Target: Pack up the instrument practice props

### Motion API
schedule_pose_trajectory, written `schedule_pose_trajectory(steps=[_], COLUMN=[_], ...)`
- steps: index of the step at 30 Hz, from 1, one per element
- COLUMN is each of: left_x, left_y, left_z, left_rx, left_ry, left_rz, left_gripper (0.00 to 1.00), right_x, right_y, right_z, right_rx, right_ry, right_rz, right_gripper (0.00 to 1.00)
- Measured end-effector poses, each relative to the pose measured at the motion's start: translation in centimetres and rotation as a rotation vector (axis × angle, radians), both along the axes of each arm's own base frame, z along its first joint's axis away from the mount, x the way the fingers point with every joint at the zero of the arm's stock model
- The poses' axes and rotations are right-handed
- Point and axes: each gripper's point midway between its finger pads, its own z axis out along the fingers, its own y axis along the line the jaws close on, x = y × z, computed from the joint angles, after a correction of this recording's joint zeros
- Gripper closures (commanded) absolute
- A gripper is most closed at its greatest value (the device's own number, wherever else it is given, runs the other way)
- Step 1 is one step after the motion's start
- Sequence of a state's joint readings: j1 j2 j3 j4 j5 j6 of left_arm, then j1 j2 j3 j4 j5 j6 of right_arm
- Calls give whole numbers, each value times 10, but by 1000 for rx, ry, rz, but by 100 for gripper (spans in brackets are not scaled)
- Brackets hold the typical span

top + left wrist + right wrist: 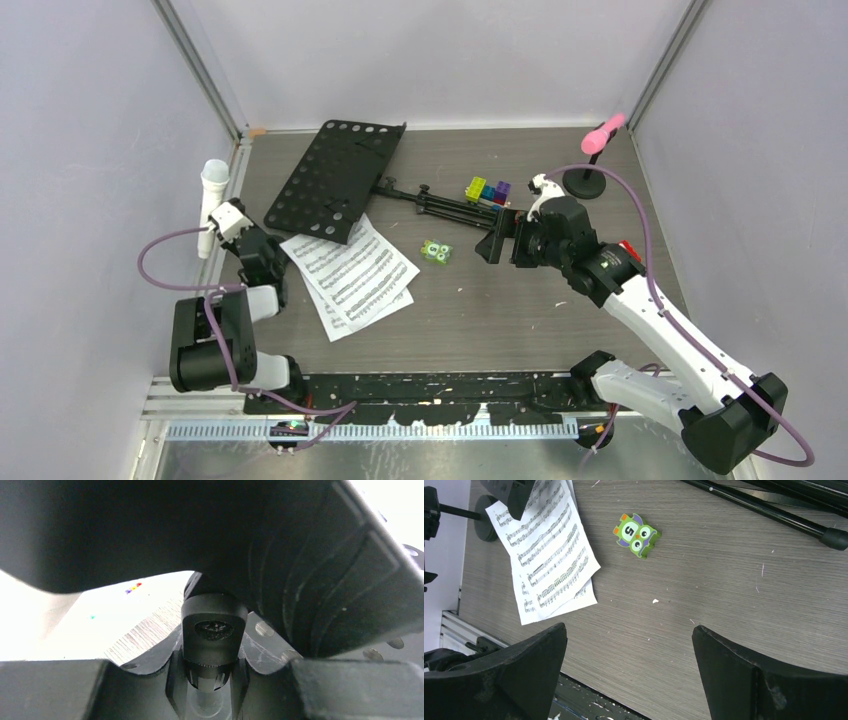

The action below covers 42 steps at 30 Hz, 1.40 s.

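The black perforated music desk point(335, 180) lies at the back left, its folded tripod legs point(450, 207) stretching right. White sheet-music pages point(355, 275) lie in front of it and also show in the right wrist view point(549, 555). The pink microphone point(603, 133) sits on its round-based mount point(585, 183) at the back right. The white microphone point(212, 195) stands by the left wall. My left gripper point(225, 228) is at its lower end, jaws close on either side of the mount's black clip point(214, 630). My right gripper point(497, 243) hangs open and empty over bare table point(629, 645).
Colourful toy blocks point(487, 190) sit beside the tripod legs. A green owl block point(436, 252) lies mid-table, right of the pages. A small red keypad point(629, 250) peeks out behind the right arm. Walls close in the left, back and right sides.
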State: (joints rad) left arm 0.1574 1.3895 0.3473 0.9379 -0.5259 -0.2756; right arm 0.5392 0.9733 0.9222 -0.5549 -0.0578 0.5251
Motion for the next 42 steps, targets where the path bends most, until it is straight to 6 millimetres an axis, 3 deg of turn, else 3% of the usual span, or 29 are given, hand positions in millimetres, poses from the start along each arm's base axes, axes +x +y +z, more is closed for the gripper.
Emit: schedule_pose_trajectory(steps=[8, 16, 20, 24, 28, 33, 37, 42], left_x=[-16, -51, -61, -67, -54, -47, -63, -91], left_y=[-4, 0, -2, -19, -59, -152, -228, -305], left_z=[10, 80, 95, 99, 101, 106, 118, 124], left_rx=[18, 84, 92, 79, 46, 45, 51, 68], left_ry=[11, -42, -30, -29, -43, -63, -99, -112], left_rz=[-19, 29, 21, -71, -287, -673, -975, -1289], left_gripper=[99, 100, 100, 100, 100, 100, 100, 100], right_x=[0, -1, -3, -6, -10, -14, -19, -27], right_y=[0, 1, 1, -1, -5, -11, -19, -34], right_z=[0, 0, 3, 13, 24, 36, 45, 56], right_rx=[0, 8, 16, 32, 48, 61, 68, 70], right_ry=[0, 4, -2, -33, -68, -111, -145, -191], right_rz=[0, 5, 8, 7, 2, -17, -37, -79], right_gripper=[0, 0, 0, 0, 0, 0, 0, 0])
